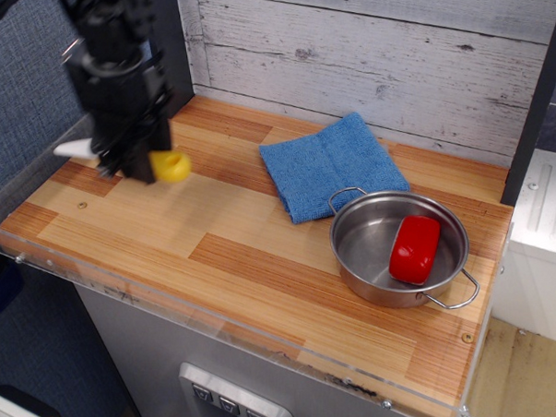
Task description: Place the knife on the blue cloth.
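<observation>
My black gripper is shut on the knife and holds it in the air above the left part of the wooden table. The yellow handle sticks out to the right of the fingers, and the white blade tip sticks out to the left. The blue cloth lies flat at the back middle of the table, well to the right of the gripper, with nothing on it.
A steel pan with two wire handles sits in front of the cloth, touching its front edge, with a red block inside. A dark post stands just behind the gripper. A plank wall runs along the back.
</observation>
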Motion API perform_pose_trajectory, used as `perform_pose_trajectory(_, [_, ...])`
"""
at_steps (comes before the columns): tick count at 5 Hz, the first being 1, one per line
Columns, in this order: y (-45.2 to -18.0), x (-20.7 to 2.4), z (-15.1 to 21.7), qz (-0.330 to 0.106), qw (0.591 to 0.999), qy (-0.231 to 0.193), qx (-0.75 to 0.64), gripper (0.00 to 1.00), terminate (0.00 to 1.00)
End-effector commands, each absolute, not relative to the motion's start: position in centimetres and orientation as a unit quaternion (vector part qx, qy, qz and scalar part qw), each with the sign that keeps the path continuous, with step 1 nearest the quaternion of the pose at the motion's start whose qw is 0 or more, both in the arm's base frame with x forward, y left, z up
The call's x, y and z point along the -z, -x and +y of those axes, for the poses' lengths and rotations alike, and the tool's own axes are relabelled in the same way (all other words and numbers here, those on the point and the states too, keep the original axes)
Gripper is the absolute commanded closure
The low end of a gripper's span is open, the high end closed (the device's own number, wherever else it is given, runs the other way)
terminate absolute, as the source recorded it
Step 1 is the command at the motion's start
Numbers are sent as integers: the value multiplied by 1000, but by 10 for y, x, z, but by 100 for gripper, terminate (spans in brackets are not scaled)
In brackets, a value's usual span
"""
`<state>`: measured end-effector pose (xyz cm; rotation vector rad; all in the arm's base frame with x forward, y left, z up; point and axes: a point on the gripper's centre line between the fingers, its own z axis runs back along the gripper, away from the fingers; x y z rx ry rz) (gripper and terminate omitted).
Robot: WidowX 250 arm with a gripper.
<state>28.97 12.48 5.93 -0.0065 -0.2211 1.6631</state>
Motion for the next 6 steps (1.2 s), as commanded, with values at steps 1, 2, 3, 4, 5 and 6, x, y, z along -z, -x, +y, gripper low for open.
perform_pose_trajectory(1, [-337, -100, 88, -148, 677, 40, -720, 100, 0])
perform_pose_trajectory(2, [-355, -102, 65, -149, 690, 48, -706, 100, 0])
perform_pose_trajectory(3, [-367, -95, 41, -145, 702, 46, -695, 100, 0])
perform_pose_trajectory(4, [-376, -83, 20, -140, 715, 43, -684, 100, 0])
perform_pose_trajectory(5, [-384, -67, 6, -132, 725, 35, -675, 100, 0])
perform_pose_trajectory(6, [-388, -50, -3, -126, 734, 26, -667, 100, 0])
